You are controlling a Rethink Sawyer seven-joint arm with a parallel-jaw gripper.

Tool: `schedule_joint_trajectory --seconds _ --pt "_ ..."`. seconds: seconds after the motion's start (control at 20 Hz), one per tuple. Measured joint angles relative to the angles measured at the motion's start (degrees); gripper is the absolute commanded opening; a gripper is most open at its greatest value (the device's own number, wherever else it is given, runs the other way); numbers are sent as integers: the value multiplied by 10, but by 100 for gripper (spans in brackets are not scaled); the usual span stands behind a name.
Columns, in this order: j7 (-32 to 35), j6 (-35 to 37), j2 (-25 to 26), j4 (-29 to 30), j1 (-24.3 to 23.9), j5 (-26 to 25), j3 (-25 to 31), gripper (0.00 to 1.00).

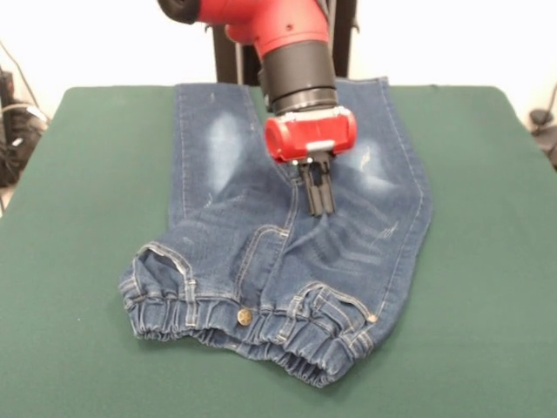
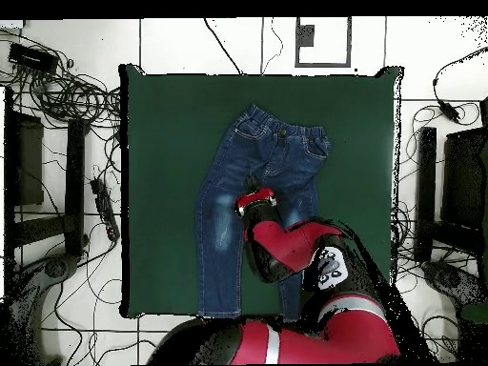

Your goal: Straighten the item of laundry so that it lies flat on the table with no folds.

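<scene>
Elastic waistband [image 1: 252,335], jeans [image 1: 287,235], six o'clock: puckered. Gripper [image 1: 318,209], twelve o'clock of it, fingers narrow, empty, over crotch. Risk: dragging denim bunches new folds.

Jeans [image 2: 250,191] lie lengthwise on green table [image 2: 162,143], waistband away from the robot's base. Red arm [image 2: 286,250] covers one leg; gripper [image 2: 255,199] over the thigh area, fingers visible.
</scene>
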Motion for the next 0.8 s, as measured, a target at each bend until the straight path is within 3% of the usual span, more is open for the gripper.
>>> schedule_joint_trajectory --seconds 0.8 --pt "0 -2 5 -11 5 -7 -20 0"
